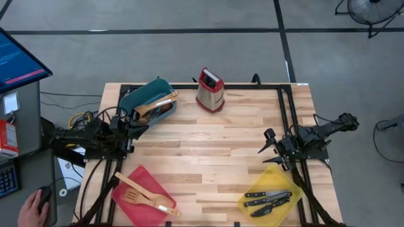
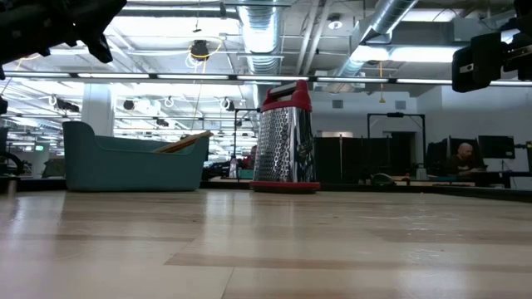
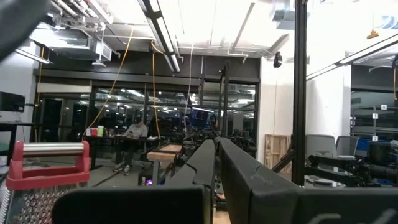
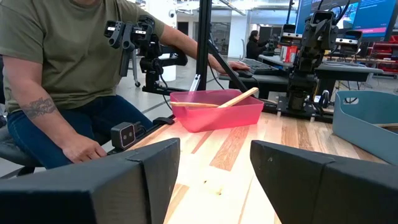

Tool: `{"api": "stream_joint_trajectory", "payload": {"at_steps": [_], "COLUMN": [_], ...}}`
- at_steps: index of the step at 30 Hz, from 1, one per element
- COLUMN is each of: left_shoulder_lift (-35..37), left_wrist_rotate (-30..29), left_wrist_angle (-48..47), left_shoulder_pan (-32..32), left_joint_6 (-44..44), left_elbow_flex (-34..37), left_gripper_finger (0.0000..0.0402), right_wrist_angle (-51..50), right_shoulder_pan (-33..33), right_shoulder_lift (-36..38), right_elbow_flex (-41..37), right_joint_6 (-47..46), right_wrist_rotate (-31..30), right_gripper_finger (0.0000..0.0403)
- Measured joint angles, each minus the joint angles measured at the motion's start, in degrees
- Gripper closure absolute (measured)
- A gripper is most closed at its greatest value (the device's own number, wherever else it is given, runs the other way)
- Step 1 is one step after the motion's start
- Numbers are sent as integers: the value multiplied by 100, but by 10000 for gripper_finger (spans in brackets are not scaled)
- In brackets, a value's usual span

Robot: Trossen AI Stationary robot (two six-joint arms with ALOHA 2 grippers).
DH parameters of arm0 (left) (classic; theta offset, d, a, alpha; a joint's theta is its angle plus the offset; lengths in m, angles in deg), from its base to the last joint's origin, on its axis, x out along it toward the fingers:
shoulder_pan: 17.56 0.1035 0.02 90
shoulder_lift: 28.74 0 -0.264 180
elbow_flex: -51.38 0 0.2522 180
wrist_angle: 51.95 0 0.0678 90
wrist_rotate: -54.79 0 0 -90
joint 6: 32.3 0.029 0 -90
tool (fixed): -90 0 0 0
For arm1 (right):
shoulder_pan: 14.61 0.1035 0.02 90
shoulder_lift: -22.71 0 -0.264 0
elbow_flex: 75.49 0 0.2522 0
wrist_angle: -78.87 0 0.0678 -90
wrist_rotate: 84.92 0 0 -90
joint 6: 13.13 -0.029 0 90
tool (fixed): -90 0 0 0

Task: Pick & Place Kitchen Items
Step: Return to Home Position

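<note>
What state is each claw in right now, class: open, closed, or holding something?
Left claw: closed, holding nothing.
Right claw: open, empty.

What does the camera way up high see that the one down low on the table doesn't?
Only the high view shows the red bin with wooden spatulas, the yellow bin with black-handled knives, and where the hands are: left hand by the teal bin, right hand by the yellow bin. Only the low view shows the room behind, with a person at a desk. Both show the teal bin, the grater and the wooden table.
</note>
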Motion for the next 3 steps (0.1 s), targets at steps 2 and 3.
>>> {"api": "stream_joint_trajectory", "payload": {"at_steps": [2, 3], "left_shoulder_lift": [0, 0], "left_wrist_rotate": [0, 0], "left_wrist_angle": [0, 0], "left_shoulder_pan": [0, 0], "left_joint_6": [0, 0], "left_elbow_flex": [0, 0], "left_gripper_finger": [394, 394], "right_wrist_angle": [1, 0], "right_shoulder_pan": [-1, 0], "right_shoulder_lift": [0, 0], "right_elbow_flex": [-1, 0], "right_joint_6": [0, -2], "right_wrist_rotate": [0, 0], "right_gripper_finger": [195, 194]}}
